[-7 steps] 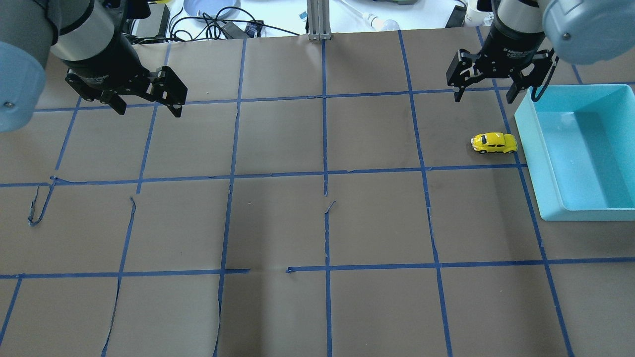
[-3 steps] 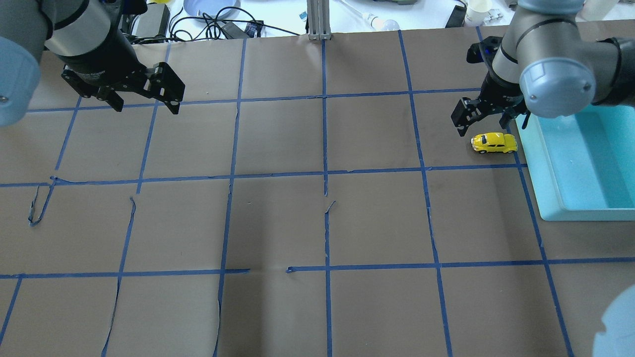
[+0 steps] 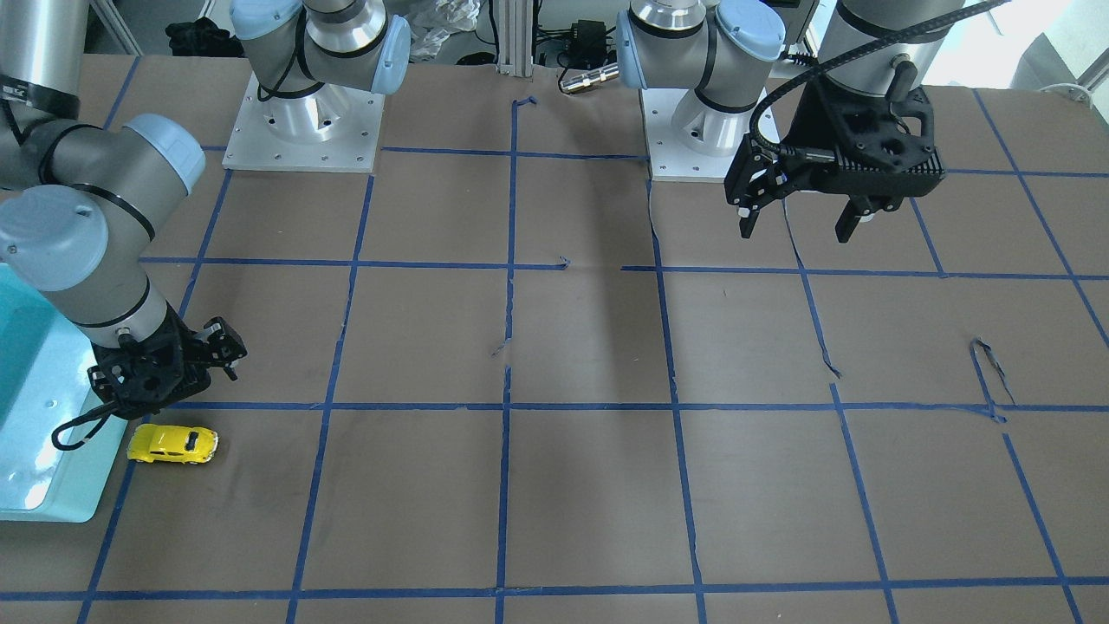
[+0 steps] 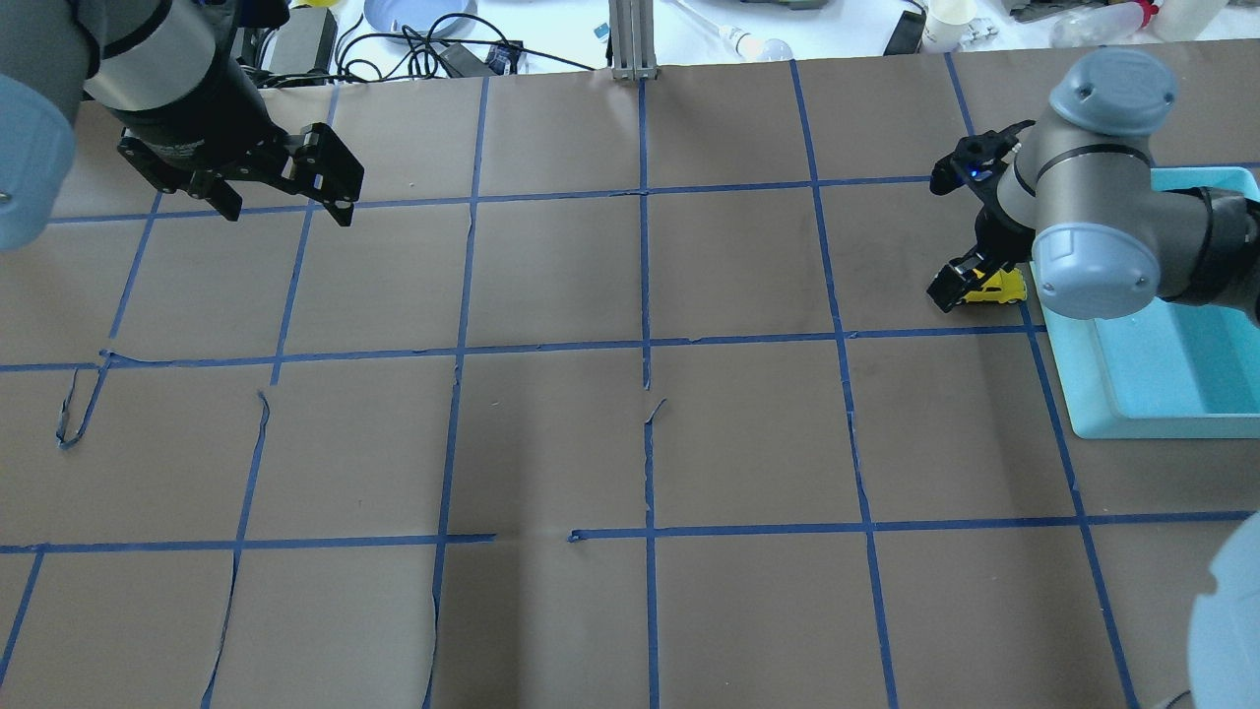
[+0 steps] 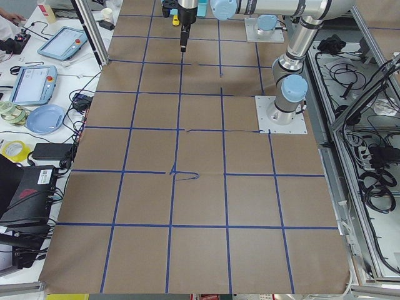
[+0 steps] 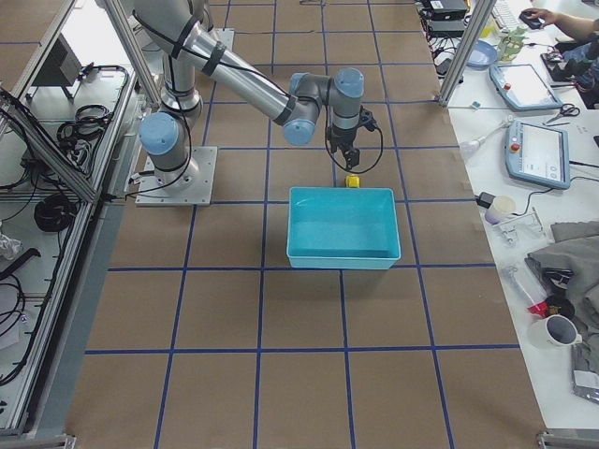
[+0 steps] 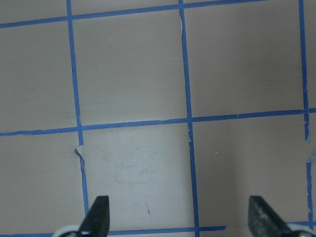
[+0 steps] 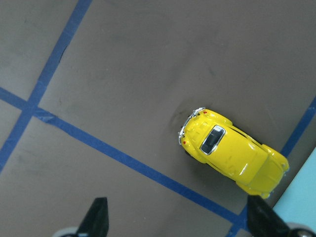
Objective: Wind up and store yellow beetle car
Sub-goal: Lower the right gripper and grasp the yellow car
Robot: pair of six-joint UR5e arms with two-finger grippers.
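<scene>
1. Yellow beetle car (image 3: pixel 172 444) sits on its wheels on the brown table (image 3: pixel 589 485). It is just beside the blue bin (image 3: pixel 43 511), but not inside it.
2. One end of the car is very near the bin's wall. A blue tape line (image 8: pixel 123 160) runs along the table close by the car.
3. The right gripper (image 8: pixel 180 222) hangs low over the car with its two fingers spread wide apart. Its own camera shows the car lying on the table just past the finger tips, and they do not touch it.
4. Seen from above, the right arm (image 4: pixel 1093 256) covers part of the car.
5. The left gripper (image 3: pixel 795 227) is well apart from the car, up in the air over the other side of the table. Its fingers are spread wide too, with only brown paper and blue lines under them.
</scene>
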